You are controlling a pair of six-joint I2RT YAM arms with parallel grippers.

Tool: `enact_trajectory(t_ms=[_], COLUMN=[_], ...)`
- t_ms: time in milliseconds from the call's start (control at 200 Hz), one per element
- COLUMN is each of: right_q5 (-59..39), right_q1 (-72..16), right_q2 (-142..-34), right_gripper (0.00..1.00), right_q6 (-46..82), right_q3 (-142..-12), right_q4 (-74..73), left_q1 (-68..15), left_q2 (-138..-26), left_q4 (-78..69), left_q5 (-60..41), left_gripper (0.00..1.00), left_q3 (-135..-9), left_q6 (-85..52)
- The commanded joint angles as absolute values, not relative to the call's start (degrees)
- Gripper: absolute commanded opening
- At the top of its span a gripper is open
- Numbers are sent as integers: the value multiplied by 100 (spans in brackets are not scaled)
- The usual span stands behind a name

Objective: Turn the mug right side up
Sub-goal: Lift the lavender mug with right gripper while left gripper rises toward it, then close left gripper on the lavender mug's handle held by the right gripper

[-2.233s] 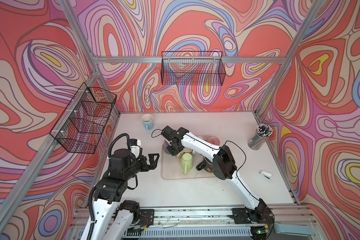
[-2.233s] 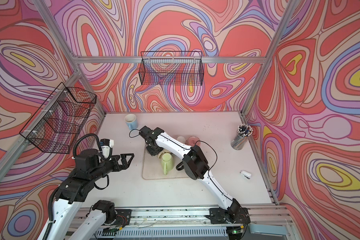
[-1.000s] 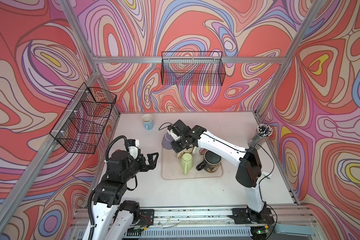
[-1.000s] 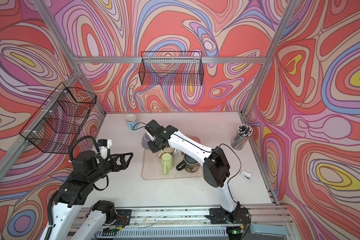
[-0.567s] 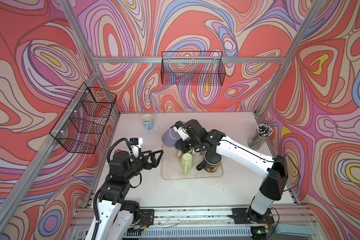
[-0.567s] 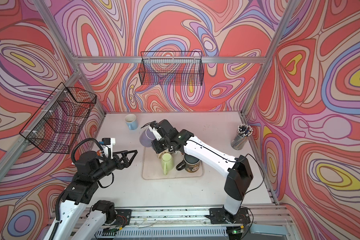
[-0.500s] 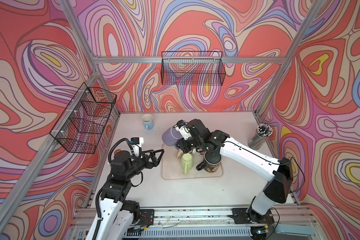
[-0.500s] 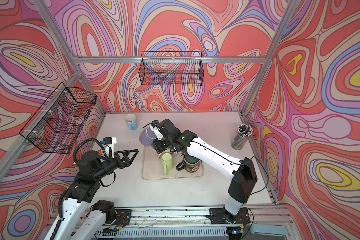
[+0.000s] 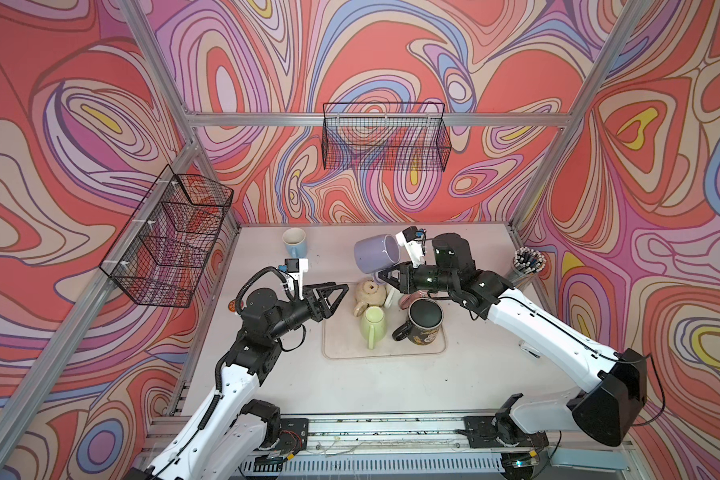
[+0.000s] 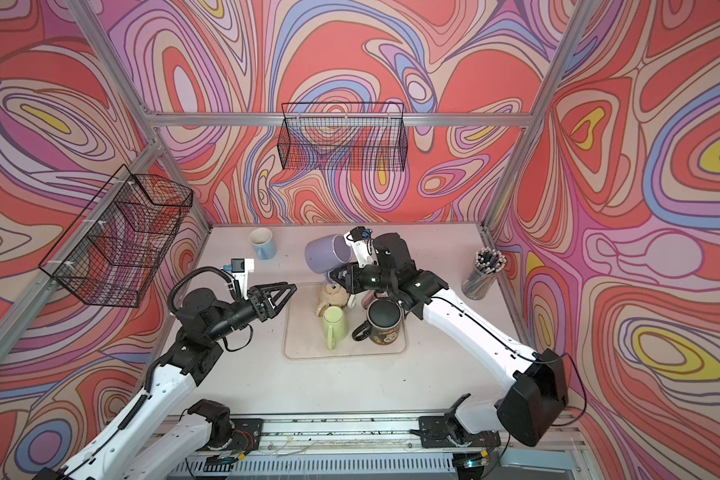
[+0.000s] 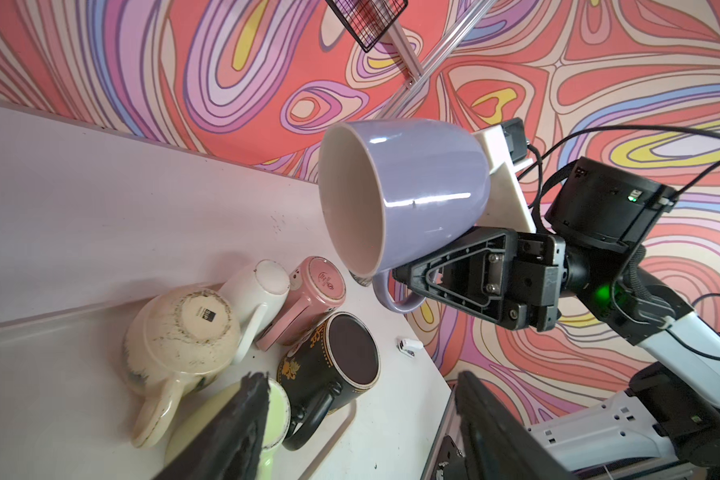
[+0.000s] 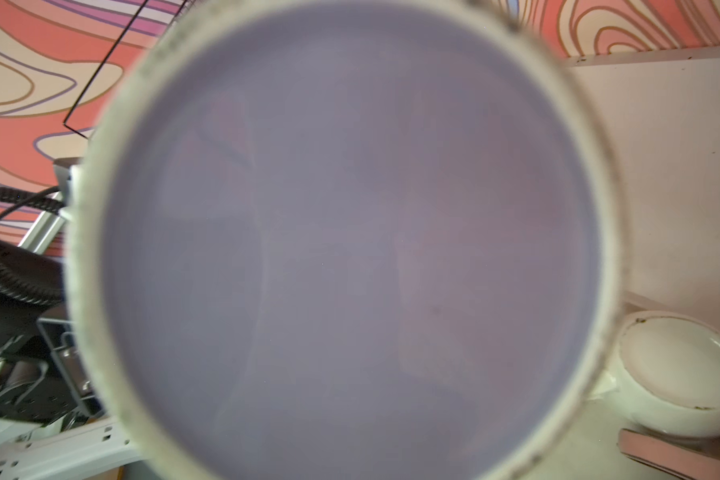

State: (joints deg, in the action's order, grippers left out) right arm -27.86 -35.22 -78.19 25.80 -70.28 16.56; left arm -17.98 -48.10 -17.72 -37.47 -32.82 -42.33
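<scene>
Lavender mug (image 9: 371, 254), handle in right hand (image 9: 386, 277)

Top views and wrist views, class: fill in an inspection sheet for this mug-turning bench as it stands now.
Surface: white table with a beige tray on it.
Job's things: lilac mug in the air, on its side, mouth toward the left arm.
Clutter: cream mug, green mug, black mug, pink mug and white mug clustered at the tray; blue mug upright at the back; pen cup on the right.
Claws: right claw shut on the lilac mug's handle; left claw open, empty, pointing at the tray.
Cables: black cable loops over the left wrist; thin cable trails by the right arm.
Surroundings: back basket and side basket on swirl-patterned walls.
</scene>
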Motion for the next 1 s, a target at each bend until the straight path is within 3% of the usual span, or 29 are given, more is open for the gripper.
enact_trajectory(t_ms=[0, 235, 591, 991], right_q5=[-3475, -3841, -4157, -4245], right_q1=[-3401, -3219, -3160, -3134], right_q2=[-7467, -7355, -7339, -7365], right_gripper=[0, 0, 0, 0], right_q6=[2791, 2873, 2891, 2905], right_q3=[-6917, -6795, -6785, -6767], right_q4=[615, 516, 538, 537], left_q1=[-2035, -2564, -2917, -2913], left_q2=[-5090, -5976, -7268, -7352], left_q4=[-2794, -4130, -6604, -7088], left_q5=[-3755, -3656, -3832, -3862], left_gripper=[72, 57, 54, 51], left_q3=[-3176, -3120, -3042, -3032], left_q6=[-4374, -4496, -5085, -5067])
